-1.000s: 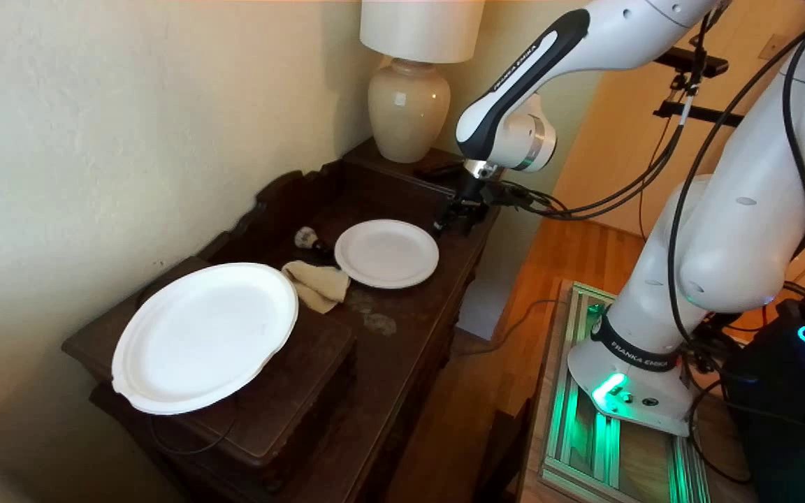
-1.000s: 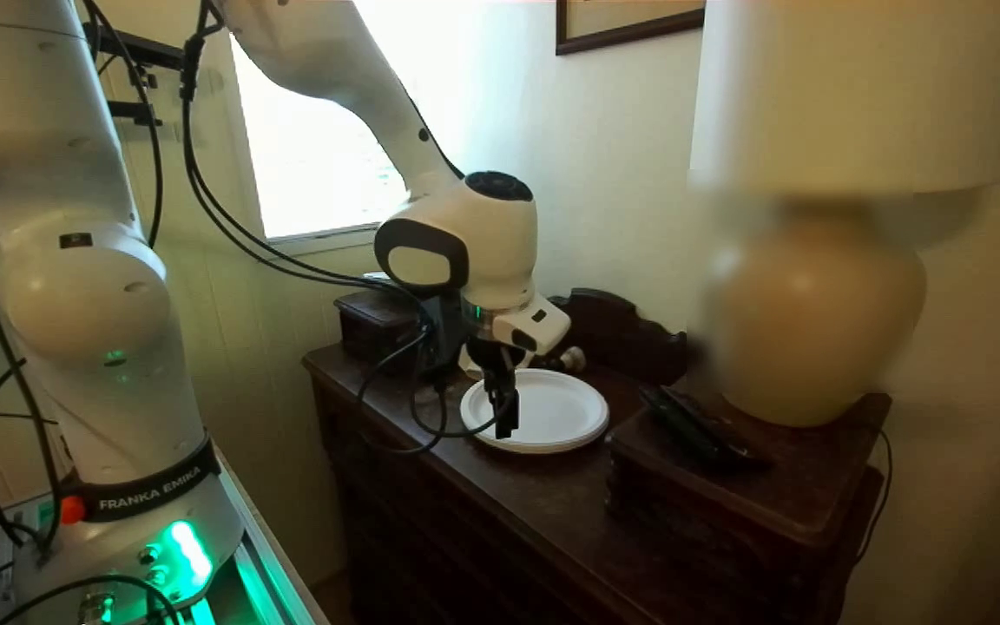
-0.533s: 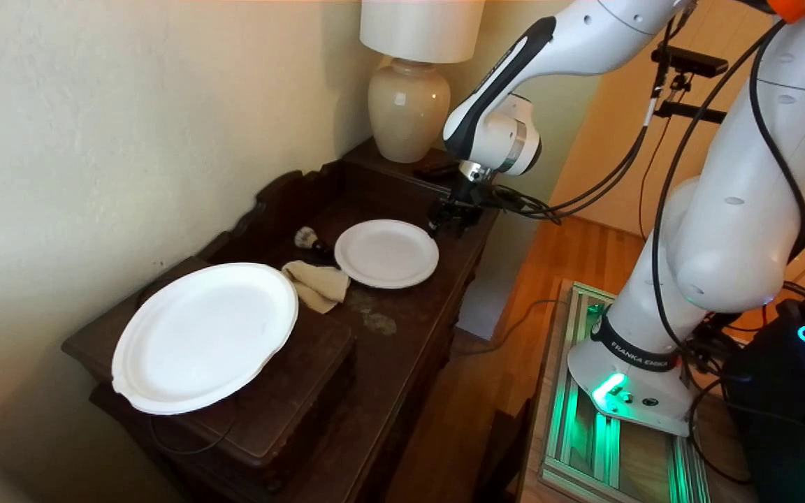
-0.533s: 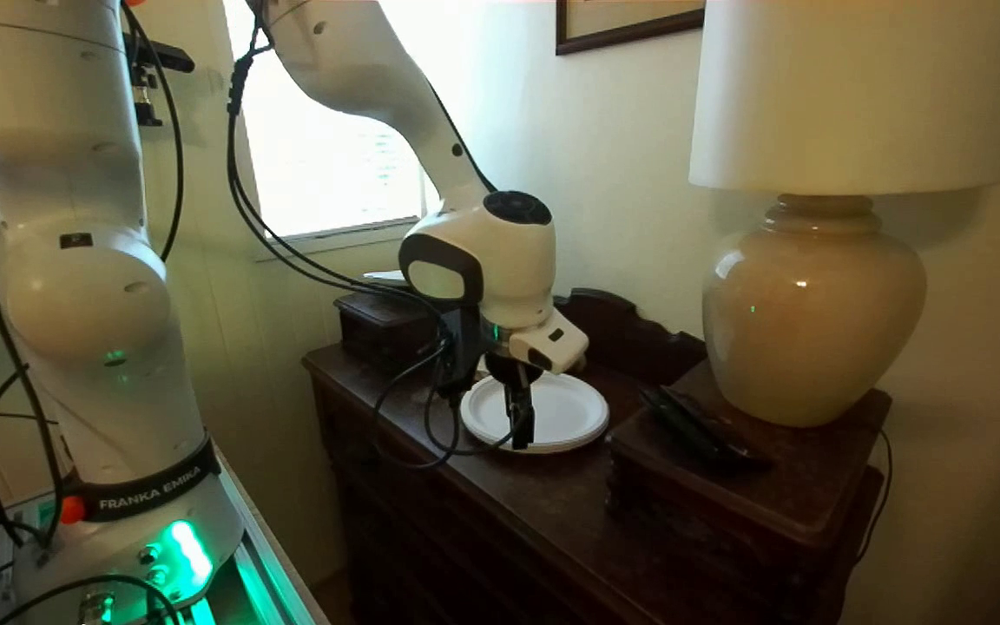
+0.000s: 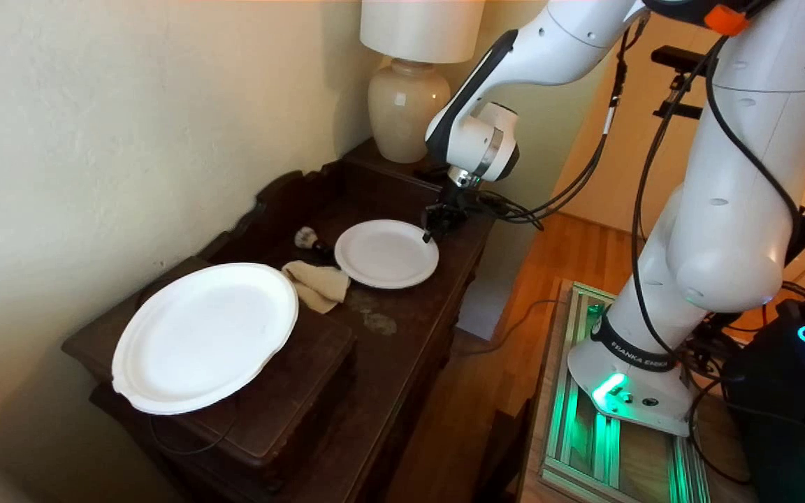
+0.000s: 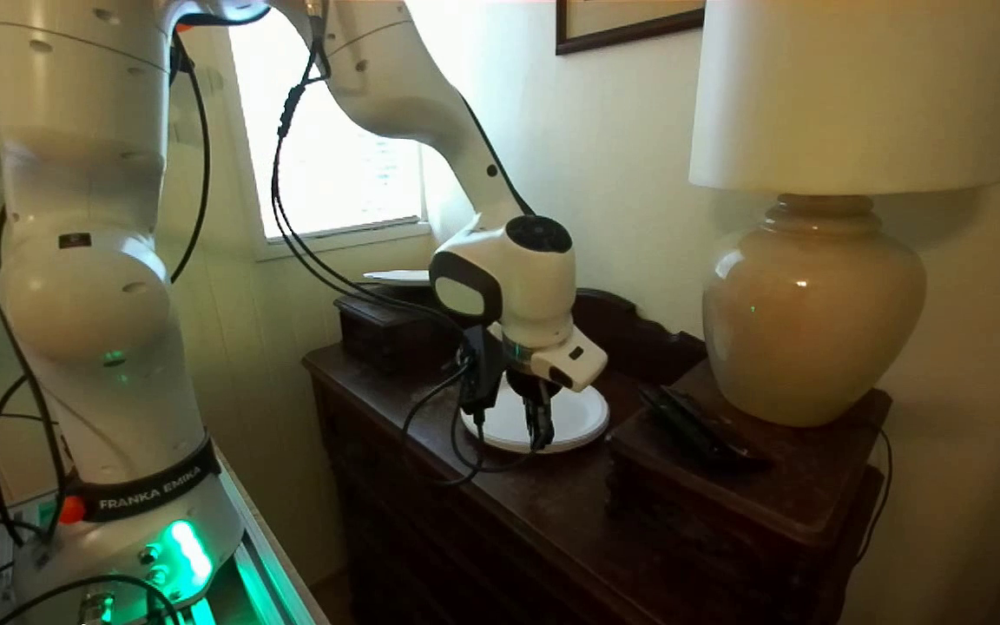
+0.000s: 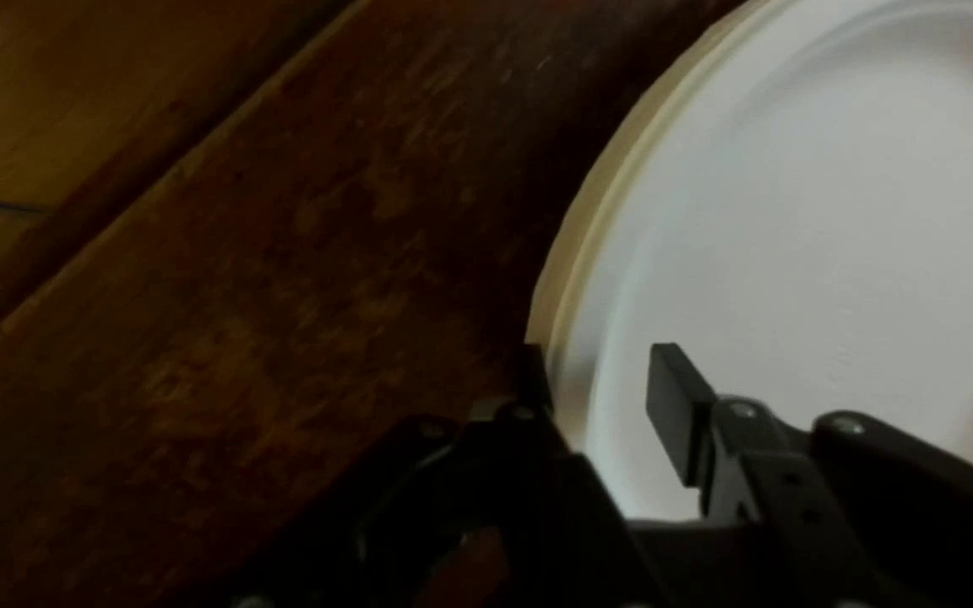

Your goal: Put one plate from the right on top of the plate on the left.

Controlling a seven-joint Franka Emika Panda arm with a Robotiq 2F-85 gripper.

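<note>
The gripper is nearest, its fingers parted and nothing grasped; the rim of the right-hand stack of plates is seen between them in the wrist view, though contact cannot be told. More than one rim seems layered there, so the pinch should be kept shallow and only the top plate taken. Beyond it on the worktop, the cloth should be cleared by a high, level carry. Farther left, the target plate is raised over a box; its support is partly hidden, so gentle, centred lowering would be called for.
</note>
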